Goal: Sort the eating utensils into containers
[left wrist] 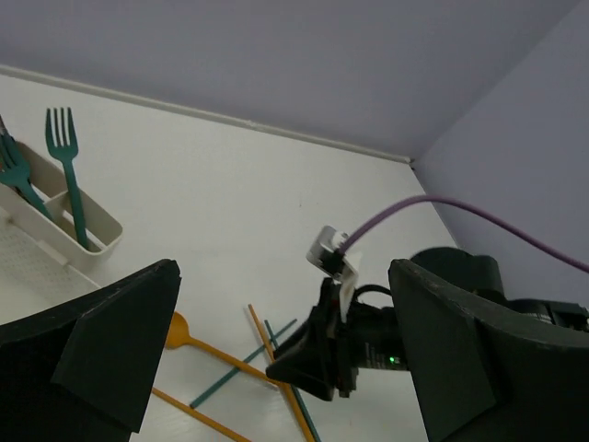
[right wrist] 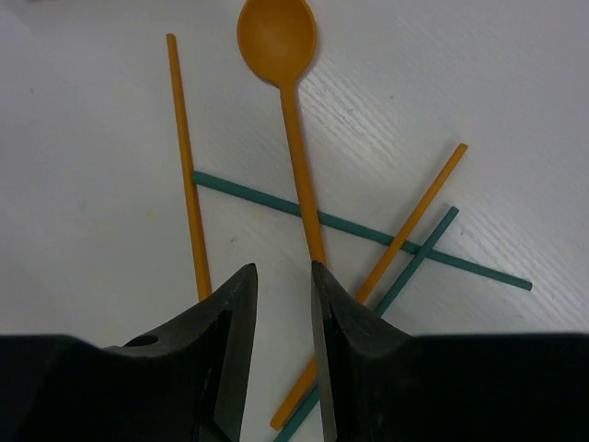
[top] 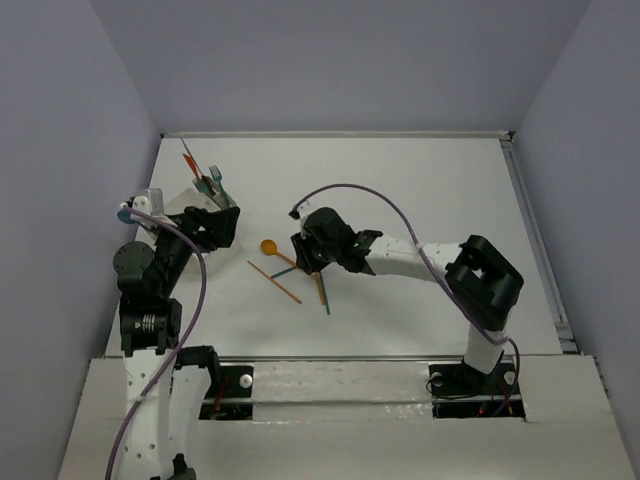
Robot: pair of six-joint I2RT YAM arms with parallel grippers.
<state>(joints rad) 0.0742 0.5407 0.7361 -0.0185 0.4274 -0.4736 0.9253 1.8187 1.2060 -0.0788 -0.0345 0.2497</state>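
An orange spoon (right wrist: 276, 37) lies on the white table with two orange sticks (right wrist: 184, 166) and two teal sticks (right wrist: 368, 230) crossed around it. My right gripper (right wrist: 282, 276) hovers low over the spoon's handle, its jaws slightly apart with an orange and a teal stick showing between them, holding nothing. In the top view it (top: 300, 255) is beside the spoon bowl (top: 269, 247). The white organiser (left wrist: 87, 249) holds upright teal forks (left wrist: 64, 157); it stands at the back left (top: 200, 195). My left gripper (top: 222, 225) is wide open and empty, just in front of the organiser.
Grey walls close the table at the back and sides. A raised rail runs along the table's right edge (top: 535, 240). The right arm's purple cable (top: 400, 215) arches above the pile.
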